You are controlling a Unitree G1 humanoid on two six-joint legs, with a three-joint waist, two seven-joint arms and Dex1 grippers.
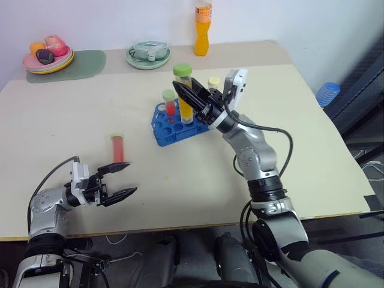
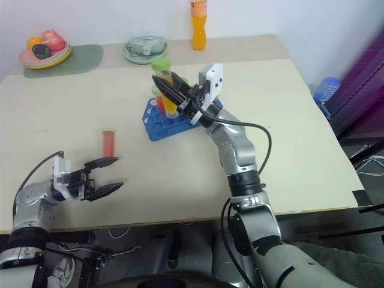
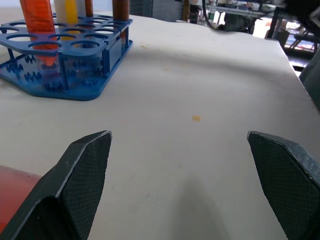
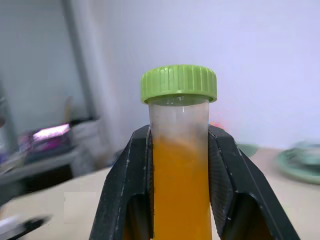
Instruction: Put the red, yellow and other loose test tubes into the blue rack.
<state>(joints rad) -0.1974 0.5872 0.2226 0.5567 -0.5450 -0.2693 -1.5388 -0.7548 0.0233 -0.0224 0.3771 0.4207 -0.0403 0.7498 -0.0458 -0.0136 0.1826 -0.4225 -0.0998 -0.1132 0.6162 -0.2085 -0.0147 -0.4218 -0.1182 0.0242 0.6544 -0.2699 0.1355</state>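
Right gripper (image 1: 187, 94) clamped on yellow tube (image 4: 179, 165) below green cap, upright above blue rack (image 1: 163, 133). Left gripper (image 1: 123, 180) spread wide, empty, at my 7 o'clock. I count small red tube (image 1: 170, 107) and cream-capped tube (image 1: 213, 82) racked; yellow not seated yet; red tube (image 1: 117, 148) lying loose at rack's 9 o'clock. Yellow tube's bottom end visible below fingers; target hole unclear.

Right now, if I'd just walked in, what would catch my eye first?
The right gripper holding a yellow tube with a green cap upright above the blue rack in the middle of the table. Next, a red tube lying loose on the table nearer the robot, with the left gripper open beside it.
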